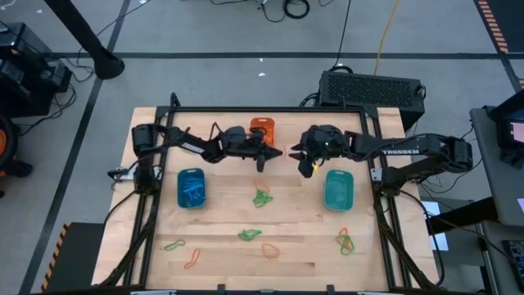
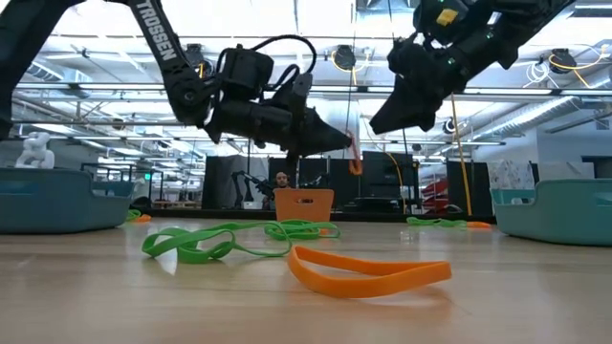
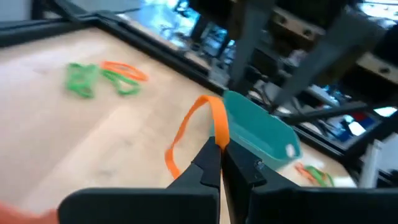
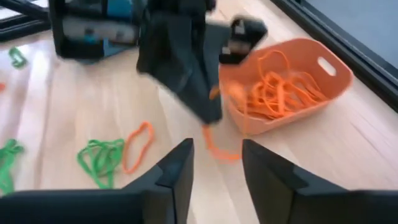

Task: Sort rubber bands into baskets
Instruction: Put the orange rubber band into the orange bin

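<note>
Left gripper [image 3: 221, 163] pinched shut on thin orange rubber band [image 3: 214, 121], right gripper [image 4: 216, 163] open, empty; orange plastic basket [image 1: 263, 127] probably just behind left.

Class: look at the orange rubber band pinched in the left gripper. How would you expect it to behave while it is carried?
Probably floppy: the orange rubber band droops in a loose loop from the shut left gripper. Likely very light, since a thin tip pinch holds it above the table. It may swing or snag near the orange basket, as most of it hangs free.
</note>
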### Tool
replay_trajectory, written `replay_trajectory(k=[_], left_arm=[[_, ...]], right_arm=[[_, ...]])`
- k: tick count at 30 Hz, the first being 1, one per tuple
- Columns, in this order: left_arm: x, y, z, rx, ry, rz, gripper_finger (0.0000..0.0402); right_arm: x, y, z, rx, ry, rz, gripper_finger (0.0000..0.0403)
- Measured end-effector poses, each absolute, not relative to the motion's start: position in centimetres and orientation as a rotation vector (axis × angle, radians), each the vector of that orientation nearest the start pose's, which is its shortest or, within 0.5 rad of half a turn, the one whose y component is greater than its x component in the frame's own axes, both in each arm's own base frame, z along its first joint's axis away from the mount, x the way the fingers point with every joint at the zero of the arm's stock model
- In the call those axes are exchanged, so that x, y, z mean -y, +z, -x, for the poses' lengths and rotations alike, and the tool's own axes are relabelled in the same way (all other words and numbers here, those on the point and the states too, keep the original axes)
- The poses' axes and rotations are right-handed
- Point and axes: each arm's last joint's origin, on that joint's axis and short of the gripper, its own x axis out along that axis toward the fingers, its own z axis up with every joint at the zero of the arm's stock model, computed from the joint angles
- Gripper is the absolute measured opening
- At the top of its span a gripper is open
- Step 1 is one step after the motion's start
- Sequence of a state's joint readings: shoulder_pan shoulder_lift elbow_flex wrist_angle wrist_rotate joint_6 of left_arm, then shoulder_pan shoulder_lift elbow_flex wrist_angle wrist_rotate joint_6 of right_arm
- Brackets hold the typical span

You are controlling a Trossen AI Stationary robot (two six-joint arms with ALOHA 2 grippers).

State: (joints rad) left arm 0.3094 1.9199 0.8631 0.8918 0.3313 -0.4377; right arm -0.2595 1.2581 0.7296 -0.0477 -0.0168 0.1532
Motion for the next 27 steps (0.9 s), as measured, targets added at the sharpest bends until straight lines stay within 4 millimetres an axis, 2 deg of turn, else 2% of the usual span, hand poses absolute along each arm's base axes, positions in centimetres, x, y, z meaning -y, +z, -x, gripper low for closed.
replay_trajectory(k=[5,9,12,18,27], left_arm=[[-12.9,16.3,-34.7,-0.222,0.197,0.452,0.0003],[-14.6,15.8,-33.3,-0.337,0.409,0.425,0.0002],[-15.7,15.0,-32.6,-0.394,0.492,0.427,0.0002],[-16.9,13.6,-32.2,-0.441,0.497,0.46,0.0001],[-17.9,15.1,-32.9,-0.392,0.397,0.487,0.0001]], right_arm=[[7.2,22.7,-24.9,-0.598,-0.307,-0.242,0.0149],[7.3,22.6,-24.8,-0.606,-0.309,-0.239,0.0153],[7.3,22.7,-24.9,-0.595,-0.304,-0.223,0.0153],[7.4,22.8,-24.9,-0.58,-0.319,-0.201,0.0153],[7.4,22.7,-24.9,-0.591,-0.324,-0.218,0.0153]])
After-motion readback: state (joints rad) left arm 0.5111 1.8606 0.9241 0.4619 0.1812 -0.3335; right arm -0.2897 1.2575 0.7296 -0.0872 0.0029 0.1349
